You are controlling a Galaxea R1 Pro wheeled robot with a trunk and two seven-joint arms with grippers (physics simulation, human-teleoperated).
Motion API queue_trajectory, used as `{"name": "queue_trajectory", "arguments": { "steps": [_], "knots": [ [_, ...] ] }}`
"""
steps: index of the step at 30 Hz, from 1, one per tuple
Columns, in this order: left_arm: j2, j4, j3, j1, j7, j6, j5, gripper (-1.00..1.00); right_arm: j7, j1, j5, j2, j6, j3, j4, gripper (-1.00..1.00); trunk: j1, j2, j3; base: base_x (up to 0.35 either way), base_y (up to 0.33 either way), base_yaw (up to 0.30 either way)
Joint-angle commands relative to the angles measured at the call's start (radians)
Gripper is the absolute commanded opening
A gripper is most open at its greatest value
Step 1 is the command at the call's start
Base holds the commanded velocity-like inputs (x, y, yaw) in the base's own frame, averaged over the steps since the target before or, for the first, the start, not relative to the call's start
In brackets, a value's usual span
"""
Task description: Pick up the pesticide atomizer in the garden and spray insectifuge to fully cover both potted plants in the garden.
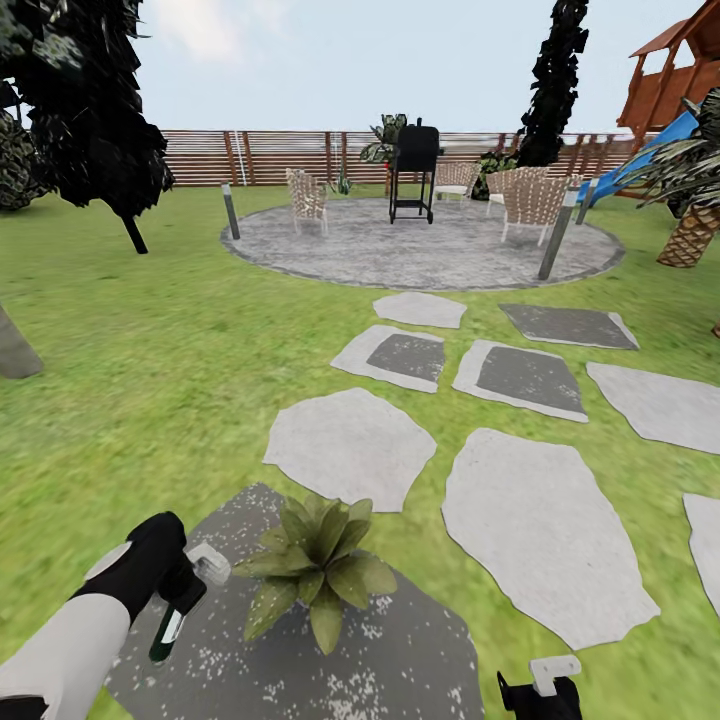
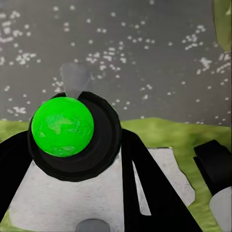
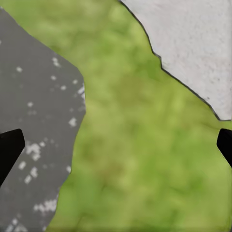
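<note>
Pickup was done: my left end effector (image 1: 178,590) was clamped on the pesticide atomizer (image 1: 172,618), spray head just beside one potted plant (image 1: 315,565) on the speckled stone (image 1: 400,650). Right end effector (image 1: 540,690) was spread, empty. Judging coverage unfinished; second plant left.

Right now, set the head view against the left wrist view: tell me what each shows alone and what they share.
Head view alone: a potted plant beside the bottle's spray head, pale stepping stones, a paved circle with chairs and a grill, and the fence. Left wrist view alone: the bottle's bright green end, seen end-on. Shared: the left gripper shut on the spray bottle, the dark speckled slab, and grass.
</note>
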Motion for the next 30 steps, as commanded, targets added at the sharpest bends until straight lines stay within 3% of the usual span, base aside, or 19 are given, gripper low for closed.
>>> {"name": "queue_trajectory", "arguments": {
  "steps": [1,7,16,19,20,22,25,27,30],
  "knots": [
    [0.000,-0.020,0.002,-0.001,-0.011,0.006,-0.008,-1.00,0.003,-0.001,0.006,0.000,-0.004,-0.008,0.001,1.00,0.000,0.000,-0.001,0.000,0.000,0.000],
    [0.031,-0.047,0.003,0.006,-0.094,-0.002,-0.011,-1.00,0.003,-0.001,0.006,0.000,-0.004,-0.008,0.001,1.00,0.000,0.000,-0.001,0.000,0.000,0.000],
    [0.025,-0.015,0.012,0.050,-0.089,-0.003,0.000,-1.00,0.003,-0.001,0.006,0.000,-0.004,-0.008,0.001,1.00,0.000,0.000,-0.001,0.000,0.000,0.000],
    [0.025,0.025,0.030,0.057,-0.078,-0.010,0.056,-1.00,0.003,-0.001,0.006,0.000,-0.005,-0.008,0.000,1.00,0.000,0.000,-0.001,0.000,0.000,0.000],
    [0.024,0.050,0.032,0.062,-0.045,-0.028,0.082,-1.00,0.003,-0.001,0.005,0.000,-0.005,-0.008,0.000,1.00,0.000,0.000,-0.001,0.000,0.000,0.000],
    [0.025,0.075,0.040,0.069,0.082,-0.096,0.146,-1.00,0.003,-0.001,0.005,0.000,-0.006,-0.008,-0.001,1.00,0.000,0.000,-0.001,0.000,0.000,0.000],
    [0.023,0.099,0.049,0.074,0.175,-0.131,0.245,-1.00,0.003,-0.001,0.003,0.000,-0.006,-0.008,-0.001,1.00,0.000,0.000,-0.001,0.000,0.000,0.000],
    [0.022,0.113,0.051,0.077,0.208,-0.139,0.288,-1.00,0.002,-0.001,0.002,0.000,-0.006,-0.008,-0.002,1.00,0.000,0.000,-0.001,0.000,0.000,0.009],
    [0.020,0.117,0.049,0.078,0.239,-0.142,0.303,-1.00,0.002,-0.001,0.000,0.000,-0.007,-0.009,-0.002,1.00,0.000,0.000,-0.001,0.000,-0.031,0.161]
  ]
}}
